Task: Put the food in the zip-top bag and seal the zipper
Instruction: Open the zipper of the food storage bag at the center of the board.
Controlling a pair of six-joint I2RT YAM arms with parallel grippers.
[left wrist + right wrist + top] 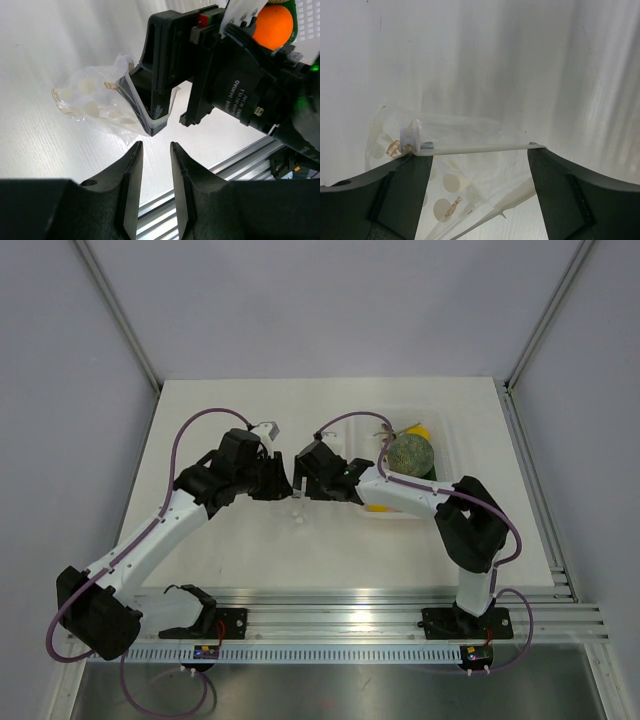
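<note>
The zip-top bag (95, 100) is clear with pale dots and lies crinkled on the white table between the two grippers. In the right wrist view its zipper (480, 147) stretches straight across both fingertips, with a white slider (410, 133) at the left end. My right gripper (477, 150) is open wide, its fingers spread in the bag's mouth. My left gripper (155, 145) is slightly open and empty, just short of the right gripper's fingertip (152, 127). Bright yellow fruit shows in the tray beside the melon (420, 430) and under the right forearm (378, 508); I cannot tell which is the food.
A clear tray (445, 440) at the back right holds a grey-green melon (410, 453). An orange fruit (272, 25) shows behind the right wrist. The aluminium rail (350, 615) runs along the near edge. Both grippers (290, 485) meet mid-table.
</note>
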